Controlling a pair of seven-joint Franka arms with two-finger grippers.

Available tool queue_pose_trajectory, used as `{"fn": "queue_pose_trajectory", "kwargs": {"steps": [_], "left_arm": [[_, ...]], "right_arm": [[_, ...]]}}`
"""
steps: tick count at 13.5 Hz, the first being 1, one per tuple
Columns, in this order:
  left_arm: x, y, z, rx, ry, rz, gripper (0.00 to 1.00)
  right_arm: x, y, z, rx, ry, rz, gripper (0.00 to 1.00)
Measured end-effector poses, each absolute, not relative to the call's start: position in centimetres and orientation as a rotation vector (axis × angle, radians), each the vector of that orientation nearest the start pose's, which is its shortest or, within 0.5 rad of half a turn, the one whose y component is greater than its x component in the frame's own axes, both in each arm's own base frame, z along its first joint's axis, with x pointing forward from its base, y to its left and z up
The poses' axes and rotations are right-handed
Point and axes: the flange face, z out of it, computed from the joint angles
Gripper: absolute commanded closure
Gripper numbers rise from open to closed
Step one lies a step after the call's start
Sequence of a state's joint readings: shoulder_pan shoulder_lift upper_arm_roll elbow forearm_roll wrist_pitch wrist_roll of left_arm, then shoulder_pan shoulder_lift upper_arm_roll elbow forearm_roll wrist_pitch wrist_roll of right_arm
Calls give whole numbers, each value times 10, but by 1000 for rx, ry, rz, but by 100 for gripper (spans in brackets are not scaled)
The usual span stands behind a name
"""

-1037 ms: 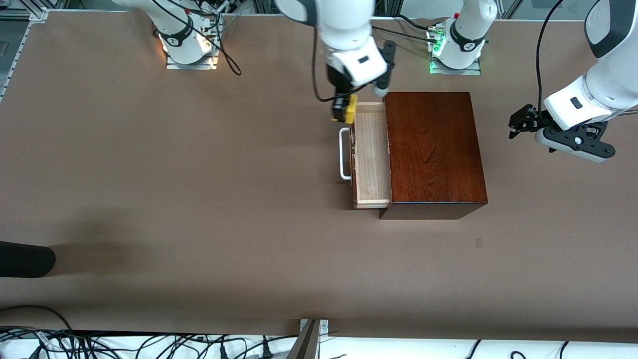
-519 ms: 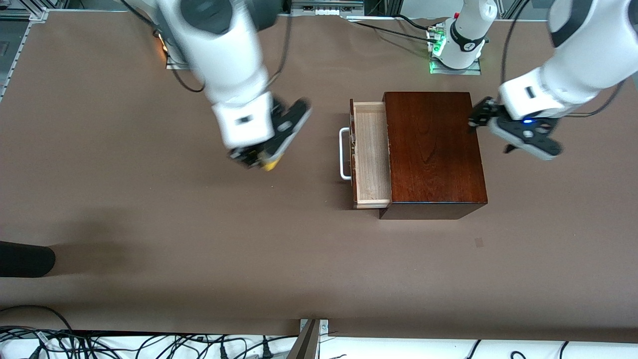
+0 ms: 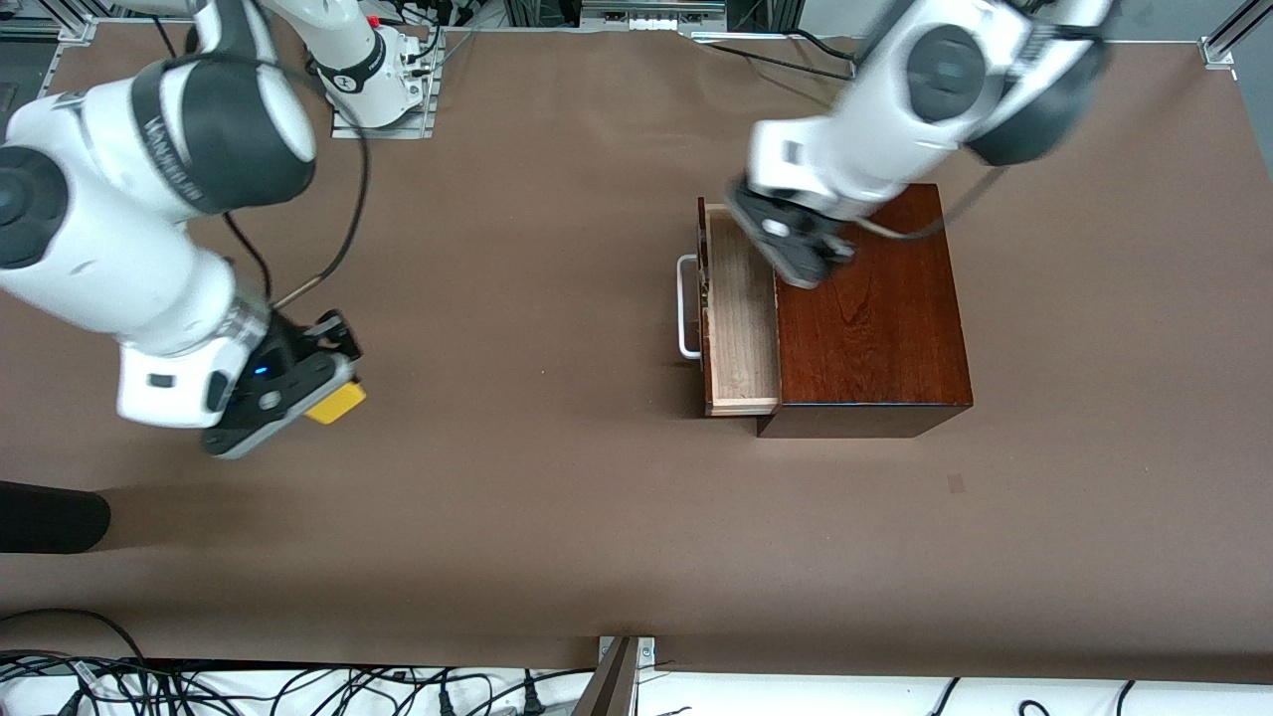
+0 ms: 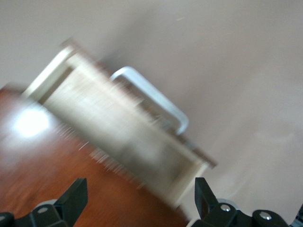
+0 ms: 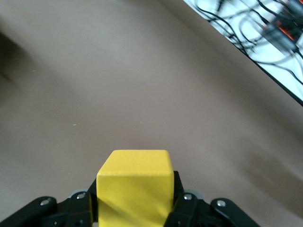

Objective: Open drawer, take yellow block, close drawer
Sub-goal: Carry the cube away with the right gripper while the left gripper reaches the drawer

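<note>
The drawer (image 3: 741,318) stands pulled out of the mahogany box (image 3: 865,298), its pale tray empty and its white handle (image 3: 686,306) toward the right arm's end; it also shows in the left wrist view (image 4: 118,137). My right gripper (image 3: 323,398) is shut on the yellow block (image 3: 336,403), held over bare table at the right arm's end; the block fills the jaws in the right wrist view (image 5: 135,189). My left gripper (image 3: 796,249) is open and empty, over the seam between the drawer tray and the box top (image 4: 47,179).
A dark rounded object (image 3: 50,517) lies at the table edge on the right arm's end, nearer the front camera. Cables (image 3: 298,686) run along the front edge. Brown table (image 3: 517,477) spreads between the block and the box.
My right gripper has carried the yellow block from the drawer across to the right arm's end of the table. My left gripper has swung in from its end to over the box and drawer.
</note>
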State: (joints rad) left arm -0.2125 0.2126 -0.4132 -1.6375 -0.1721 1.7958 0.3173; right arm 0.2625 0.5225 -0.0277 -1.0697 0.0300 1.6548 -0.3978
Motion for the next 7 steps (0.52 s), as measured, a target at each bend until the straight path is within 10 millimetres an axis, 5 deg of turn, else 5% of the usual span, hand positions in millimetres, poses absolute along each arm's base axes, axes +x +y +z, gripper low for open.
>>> {"fn": "queue_pose_trajectory", "kwargs": {"steps": [3,7], "left_arm": [[508,-429,475,-2984,1703,87,0],[524,-463,395,-2808,2079,66,0]], "right_arm": [[678,118,493,-3010,-848,-6,100],[645,60,405,-3028,-659,223,100]]}}
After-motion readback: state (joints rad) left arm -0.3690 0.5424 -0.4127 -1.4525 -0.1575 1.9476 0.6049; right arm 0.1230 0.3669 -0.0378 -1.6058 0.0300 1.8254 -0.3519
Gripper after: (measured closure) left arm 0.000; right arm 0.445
